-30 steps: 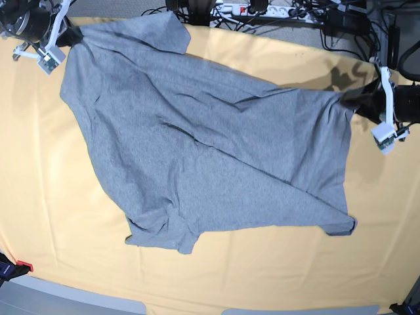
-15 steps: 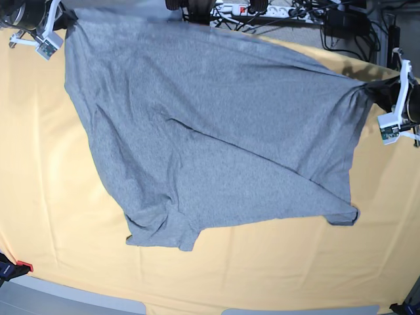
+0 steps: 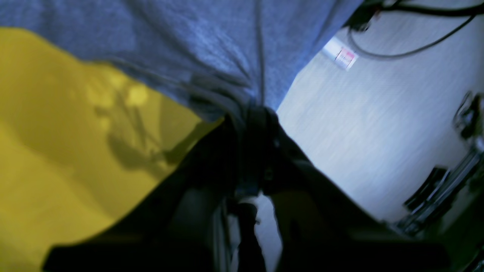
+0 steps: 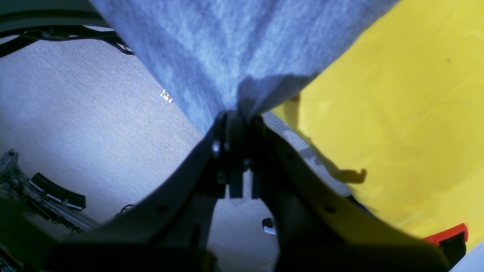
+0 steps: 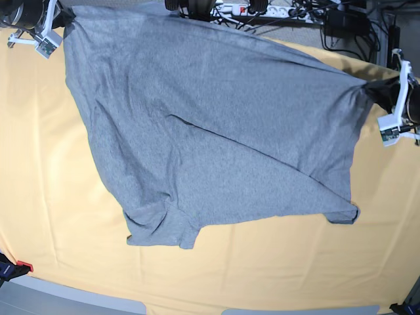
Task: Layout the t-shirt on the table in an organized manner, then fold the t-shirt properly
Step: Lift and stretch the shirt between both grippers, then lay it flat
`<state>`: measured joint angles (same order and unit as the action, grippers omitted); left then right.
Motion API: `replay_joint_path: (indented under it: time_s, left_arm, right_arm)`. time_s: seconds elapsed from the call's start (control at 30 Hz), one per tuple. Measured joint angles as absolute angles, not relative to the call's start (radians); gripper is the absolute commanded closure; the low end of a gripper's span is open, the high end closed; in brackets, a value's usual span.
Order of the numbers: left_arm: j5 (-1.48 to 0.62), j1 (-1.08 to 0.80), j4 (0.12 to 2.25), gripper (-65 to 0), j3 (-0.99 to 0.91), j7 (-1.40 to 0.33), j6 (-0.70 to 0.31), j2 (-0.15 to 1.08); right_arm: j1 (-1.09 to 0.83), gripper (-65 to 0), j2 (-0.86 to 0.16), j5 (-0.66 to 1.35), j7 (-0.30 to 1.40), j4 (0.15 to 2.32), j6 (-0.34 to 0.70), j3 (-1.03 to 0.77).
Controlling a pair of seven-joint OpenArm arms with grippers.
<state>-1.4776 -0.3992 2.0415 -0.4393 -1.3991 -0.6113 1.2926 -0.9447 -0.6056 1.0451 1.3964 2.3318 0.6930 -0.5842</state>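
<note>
Overhead, one grey t-shirt [image 5: 210, 125] stretched above one yellow table [image 5: 39, 164], left gripper [image 5: 375, 90] and right gripper [image 5: 65, 16] each clamped on its cloth

Base camera looks down over the whole desk [image 5: 39, 197]; both wrist cameras sit close behind their jaws, sharing the t-shirt [image 5: 210, 131].

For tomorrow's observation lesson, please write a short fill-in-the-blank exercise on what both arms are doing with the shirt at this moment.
1. Both grippers are shut on the grey ____.
2. The table is covered in a ____ cloth.
3. The left gripper is on the base view's ____ side.
4. The right gripper grips the cloth near the table's ____ edge.

Missing words: t-shirt; yellow-orange; right; far
</note>
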Motion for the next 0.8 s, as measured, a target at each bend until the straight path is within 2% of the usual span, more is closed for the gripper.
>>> replay_joint_path:
  time_s: [0.3,0.33,0.43,0.47,0.5,0.57,0.8]
  left_arm:
    - [-1.474,-0.399,1.91,0.0,-0.439,-1.404,-0.611,1.172]
    - [-1.474,-0.399,1.893,-4.1,-0.439,-1.403,-0.61,1.172]
    - [-1.45,-0.399,1.864,-30.2,-0.439,-1.404,-0.61,1.172]
    - [-1.431,-0.399,1.861,-37.3,-0.439,-1.404,-0.61,1.172]
    - [-1.428,-0.399,1.858,-41.9,-0.439,-1.405,-0.609,1.173]
    - [-1.436,-0.399,1.858,-44.6,-0.439,-1.404,-0.61,1.174]
    - [-1.434,-0.383,1.858,-44.6,-0.439,-1.407,-0.609,1.174]
  right_arm:
    - [-0.941,0.0,-0.606,1.045,1.396,2.332,0.693,-0.584]
    - [-0.941,-4.2,-0.606,1.045,1.396,2.332,0.693,-0.584]
    - [-0.941,-30.2,-0.606,1.044,1.396,2.332,0.693,-0.584]
    - [-0.942,-37.4,-0.606,1.044,1.4,2.332,0.693,-0.584]
    - [-0.942,-41.7,-0.606,1.044,1.4,2.332,0.693,-0.584]
    - [-0.942,-42.8,-0.606,1.044,1.4,2.332,0.693,-0.584]
    - [-0.875,-42.8,-0.606,0.989,1.396,2.342,0.693,-0.584]
